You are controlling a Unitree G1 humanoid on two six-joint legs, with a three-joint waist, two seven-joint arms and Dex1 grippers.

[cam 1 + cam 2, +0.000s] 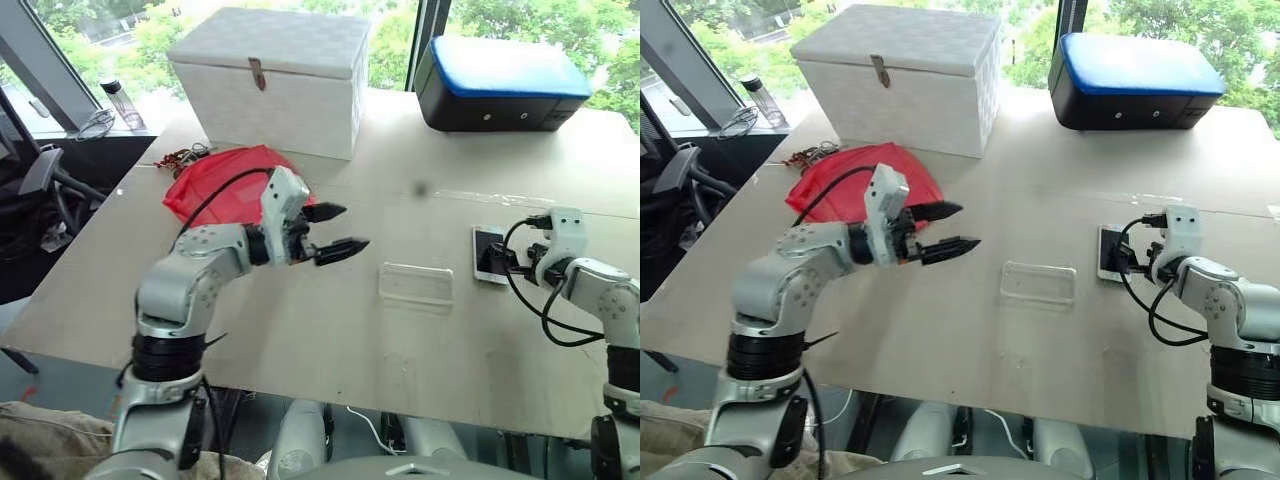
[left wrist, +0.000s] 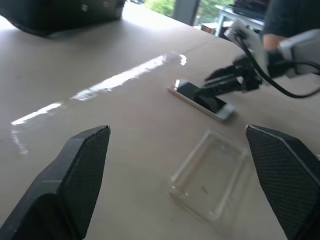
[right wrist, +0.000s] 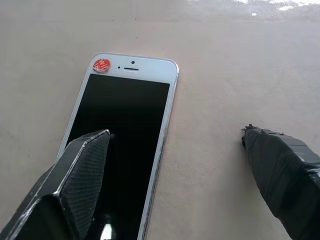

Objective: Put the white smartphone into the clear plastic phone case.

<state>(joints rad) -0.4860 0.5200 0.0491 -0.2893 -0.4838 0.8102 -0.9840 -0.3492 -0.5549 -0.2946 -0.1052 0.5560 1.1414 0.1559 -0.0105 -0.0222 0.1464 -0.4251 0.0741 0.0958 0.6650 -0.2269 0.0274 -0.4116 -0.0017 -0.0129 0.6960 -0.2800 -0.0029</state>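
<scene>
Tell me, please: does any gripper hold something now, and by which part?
Nothing is held. The left gripper is open in the air; the right gripper is open over the white smartphone, which lies flat on the table.

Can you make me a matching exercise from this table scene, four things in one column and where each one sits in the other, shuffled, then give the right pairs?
Things:
1. white smartphone
2. clear plastic phone case
3. red cloth
4. white box

Places:
A. at the far edge of the table, left of the black and blue case
B. flat in the table's middle, between the two grippers
C. under the open right gripper
D. just in front of the white box

Pairs: 1-C, 2-B, 3-D, 4-A
</scene>
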